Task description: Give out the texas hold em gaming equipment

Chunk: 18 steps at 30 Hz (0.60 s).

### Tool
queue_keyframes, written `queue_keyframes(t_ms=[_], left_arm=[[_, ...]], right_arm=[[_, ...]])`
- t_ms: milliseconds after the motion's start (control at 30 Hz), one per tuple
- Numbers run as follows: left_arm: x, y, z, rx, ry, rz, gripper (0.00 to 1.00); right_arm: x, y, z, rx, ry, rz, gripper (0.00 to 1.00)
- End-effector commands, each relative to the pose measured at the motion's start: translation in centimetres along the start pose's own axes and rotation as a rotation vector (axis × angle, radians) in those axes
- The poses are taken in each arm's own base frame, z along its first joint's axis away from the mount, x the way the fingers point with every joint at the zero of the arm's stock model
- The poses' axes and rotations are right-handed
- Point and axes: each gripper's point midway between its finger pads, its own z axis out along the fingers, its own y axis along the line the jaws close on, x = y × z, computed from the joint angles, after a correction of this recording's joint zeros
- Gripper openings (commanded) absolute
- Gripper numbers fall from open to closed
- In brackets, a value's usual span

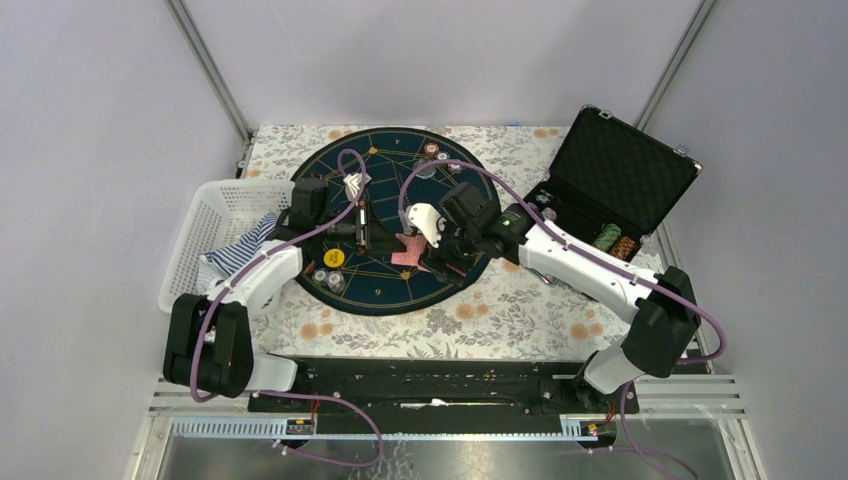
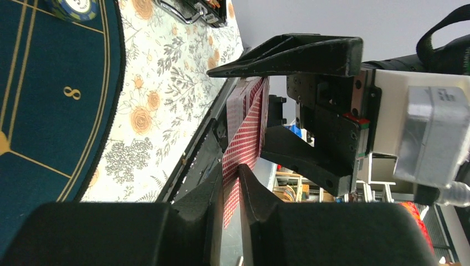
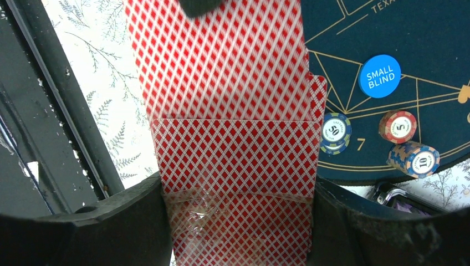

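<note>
Between the right gripper's [image 3: 239,219] jaws, spread wide and clamped on both long edges, sits the deck [image 3: 235,166], its long axis pointing straight out from the palm. One top card [image 3: 221,61] projects past the fingertips. Its far end is pinched in the left gripper [image 2: 231,183], jaws nearly closed. Extraction likely runs along that axis, away from the right jaws, so the left arm leads.
</note>
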Motion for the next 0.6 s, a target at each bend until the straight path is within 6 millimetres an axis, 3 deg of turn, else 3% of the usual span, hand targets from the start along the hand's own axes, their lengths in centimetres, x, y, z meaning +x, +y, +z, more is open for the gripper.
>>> queue_keyframes(t_ms=[0, 200, 433, 567], left_arm=[[-1.7, -1.9, -1.1, 0.012, -0.059, 0.121, 0.16], [-2.0, -2.3, -1.6, 0.018, -0.071, 0.134, 0.14], [-2.7, -3.4, -3.0, 0.025, -0.097, 0.175, 0.01], [-2.7, -4.5, -3.8, 0.031, -0.097, 0.230, 0.00]], right_arm=[[-2.3, -0.8, -2.2, 0.040, -0.123, 0.003, 0.12], [-2.0, -0.9, -2.2, 0.041, -0.123, 0.008, 0.11], [-1.4, -1.3, -2.1, 0.048, -0.127, 0.027, 0.10], [-1.2, -1.6, -2.2, 0.055, -0.133, 0.042, 0.09]])
